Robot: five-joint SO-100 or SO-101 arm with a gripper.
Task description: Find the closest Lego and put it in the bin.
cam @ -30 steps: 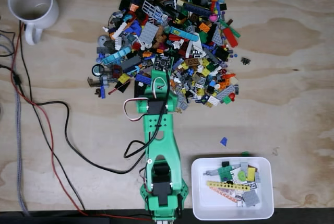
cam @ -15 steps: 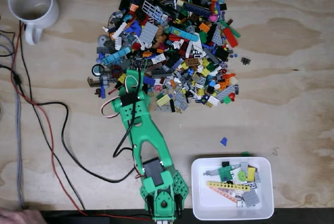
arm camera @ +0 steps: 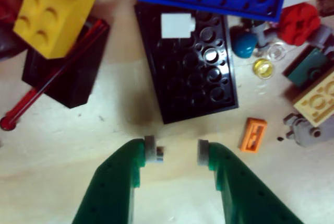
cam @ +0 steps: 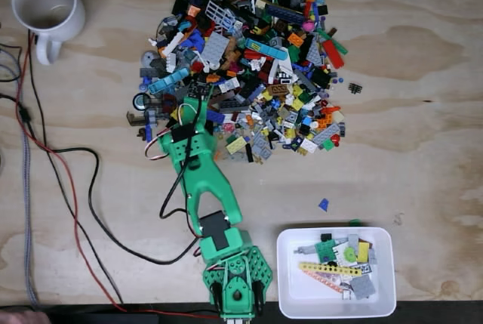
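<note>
On the plywood desk (cam: 423,150) my jaws hang spread just short of the black plate (arm camera: 190,59); I'd straddle its near edge squarely before pinching.

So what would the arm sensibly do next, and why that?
Probably ease forward and down so the open gripper straddles the near edge of the black plate. In the wrist view the jaws are spread with nothing between them, and that plate lies just ahead on bare wood. The bin waits beside the arm's base.
</note>
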